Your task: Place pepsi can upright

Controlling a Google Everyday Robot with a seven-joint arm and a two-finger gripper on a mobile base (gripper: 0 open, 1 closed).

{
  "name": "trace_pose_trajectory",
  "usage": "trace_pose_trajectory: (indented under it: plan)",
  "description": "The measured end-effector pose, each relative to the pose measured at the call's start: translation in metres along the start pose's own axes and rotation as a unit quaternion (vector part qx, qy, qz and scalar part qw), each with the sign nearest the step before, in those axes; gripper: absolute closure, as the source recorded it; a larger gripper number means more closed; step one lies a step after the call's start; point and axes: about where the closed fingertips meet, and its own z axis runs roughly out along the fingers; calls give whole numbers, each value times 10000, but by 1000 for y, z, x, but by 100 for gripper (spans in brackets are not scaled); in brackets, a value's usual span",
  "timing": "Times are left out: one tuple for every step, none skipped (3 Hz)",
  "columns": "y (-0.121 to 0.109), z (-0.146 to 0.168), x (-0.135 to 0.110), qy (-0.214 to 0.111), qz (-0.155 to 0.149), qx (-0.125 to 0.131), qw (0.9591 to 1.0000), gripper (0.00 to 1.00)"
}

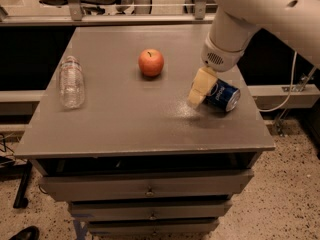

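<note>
The pepsi can [225, 96] is dark blue with a silver end. It lies on its side near the right edge of the grey table [130, 129]. My gripper [199, 91], cream-coloured, hangs from the white arm that comes in from the upper right. It is above the table at the can's left end and covers that end. The rest of the can shows to the right of the gripper.
A red apple [151, 62] stands at the table's middle back, left of the gripper. A clear plastic bottle [71, 81] lies on its side near the left edge. Drawers [145, 189] sit below the table top. The floor drops away to the right.
</note>
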Motion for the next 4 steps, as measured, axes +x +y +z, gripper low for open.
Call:
trace_pose_trajectory:
  plan:
    - [2,15,-5,57,108,-72,9999,0]
    - [0,23,-5,85,152,-71,9998,18]
    - [-3,25,-5,80,181,-30,9998,41]
    - [-4,24,-5,48,196,-16,9998,64]
